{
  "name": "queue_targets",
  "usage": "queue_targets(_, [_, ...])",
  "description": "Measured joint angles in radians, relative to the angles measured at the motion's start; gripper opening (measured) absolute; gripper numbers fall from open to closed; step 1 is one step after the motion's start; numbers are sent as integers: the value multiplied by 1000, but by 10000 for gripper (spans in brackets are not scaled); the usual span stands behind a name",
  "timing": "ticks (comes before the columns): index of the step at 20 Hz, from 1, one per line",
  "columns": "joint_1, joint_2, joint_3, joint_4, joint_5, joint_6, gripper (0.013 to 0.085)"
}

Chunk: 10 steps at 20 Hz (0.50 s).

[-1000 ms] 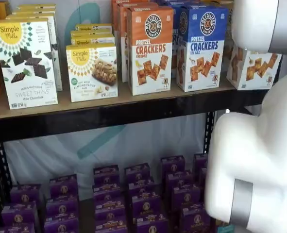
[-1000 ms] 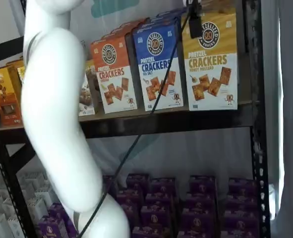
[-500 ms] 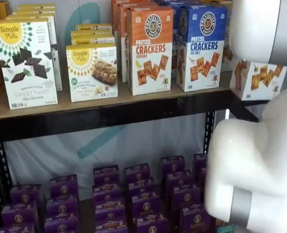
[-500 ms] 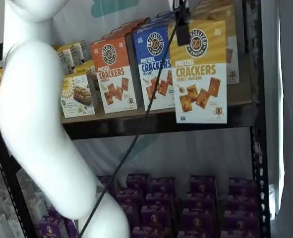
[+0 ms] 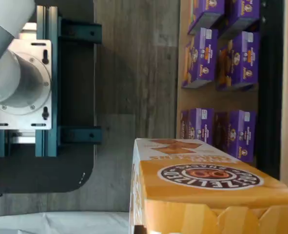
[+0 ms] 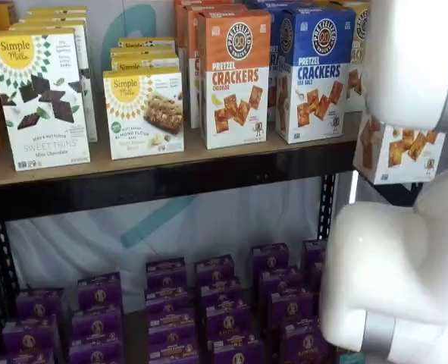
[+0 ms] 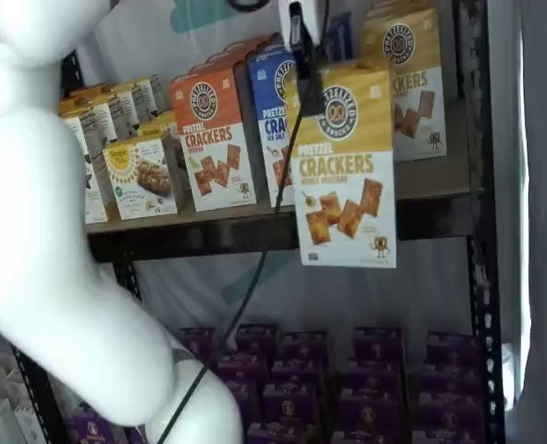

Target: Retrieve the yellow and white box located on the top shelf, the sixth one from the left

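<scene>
The yellow and white box (image 7: 345,166) hangs in the air in front of the top shelf (image 7: 208,236), clear of the board. My gripper (image 7: 312,79) is shut on the box's top edge; one black finger (image 7: 307,88) shows against its yellow front, with the cable beside it. In a shelf view the box's white lower front (image 6: 396,152) shows past the shelf's (image 6: 170,178) right end, its top hidden behind my white arm. The wrist view shows the box's yellow top (image 5: 207,190) close up.
An orange carton (image 7: 213,139) and a blue carton (image 6: 314,72) stand on the top shelf. Another yellow carton (image 7: 412,83) stands behind where the box was. Purple boxes (image 6: 208,303) fill the lower shelf. My white arm (image 7: 60,259) fills the left foreground.
The box has come off the shelf board, moving outward and lower with the gripper. A second yellow carton behind it has come into sight.
</scene>
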Motion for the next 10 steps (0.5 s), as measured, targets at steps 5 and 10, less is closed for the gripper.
queue_targets(5, [42,-35,49,-13,-4,38,610])
queue_targets(10, [78,-56,86,-23,-9,69,610])
